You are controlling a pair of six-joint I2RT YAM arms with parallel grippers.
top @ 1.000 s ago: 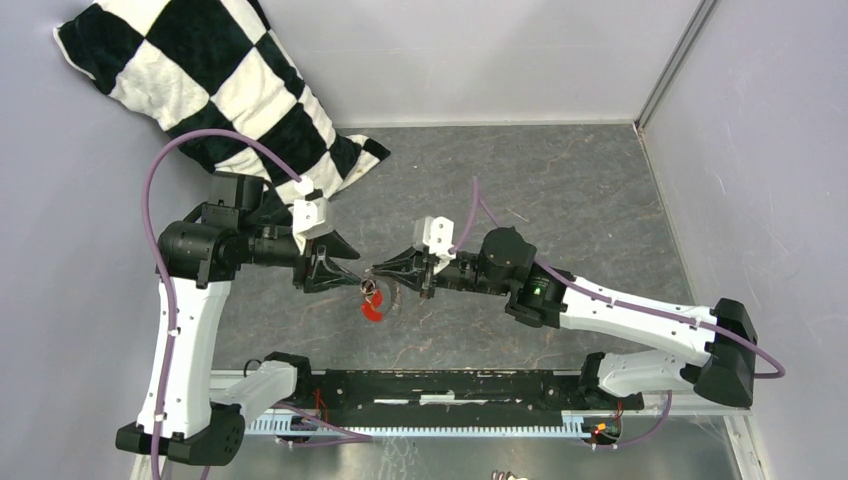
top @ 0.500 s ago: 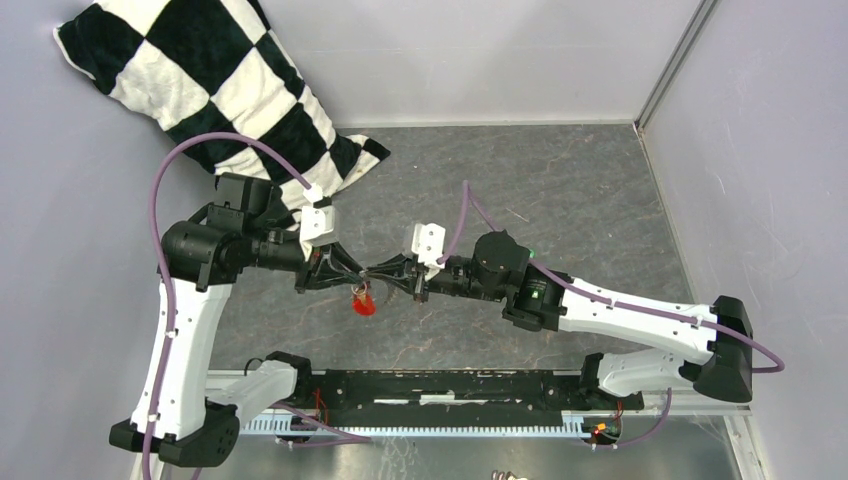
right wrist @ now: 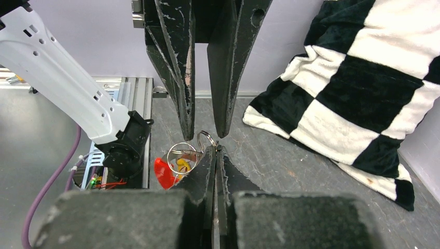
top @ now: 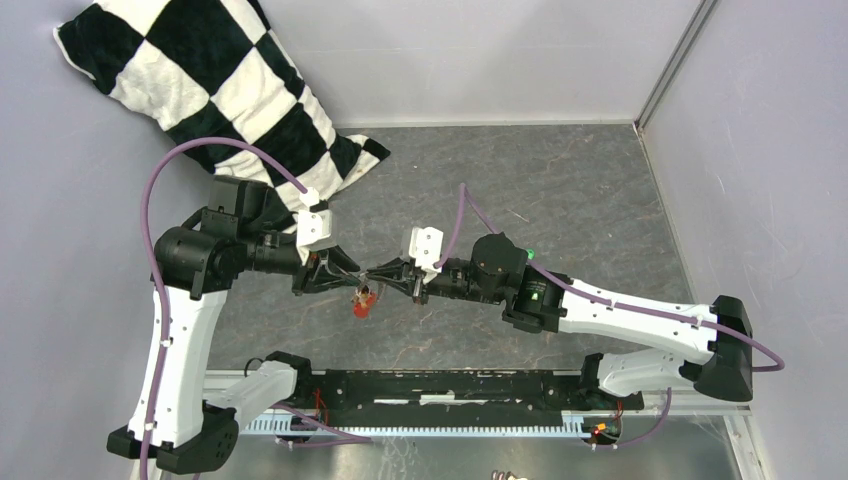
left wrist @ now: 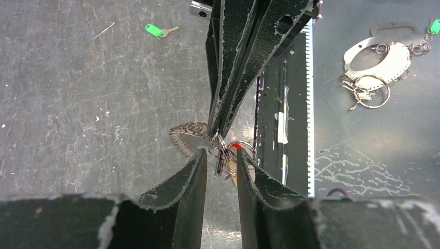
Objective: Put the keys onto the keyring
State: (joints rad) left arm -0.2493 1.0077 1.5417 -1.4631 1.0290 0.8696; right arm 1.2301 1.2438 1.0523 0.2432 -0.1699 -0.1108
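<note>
My right gripper (right wrist: 215, 148) is shut on the keyring (right wrist: 181, 154), pinching a small silver loop at its tip and holding it above the table. A yellow key (right wrist: 182, 164) and a red strap (right wrist: 162, 174) hang from the ring. My left gripper (left wrist: 221, 158) meets it head-on, its jaws apart on either side of the dangling ring cluster (left wrist: 225, 153), not pressed on it. From above, both grippers (top: 352, 272) (top: 378, 272) touch tips at mid-table, with the strap (top: 361, 303) below. A green key (left wrist: 154, 30) lies loose on the table, away from both.
A black-and-white checked pillow (top: 220, 80) lies at the back left, close behind the left arm. The black rail (top: 450, 385) runs along the near edge. A separate bunch of rings with a metal plate (left wrist: 376, 62) lies on the lower surface beyond the rail.
Both arms barely moved, tip to tip. The left jaws narrowed from half open around the hanging ring. The keyring stayed with the right gripper.
</note>
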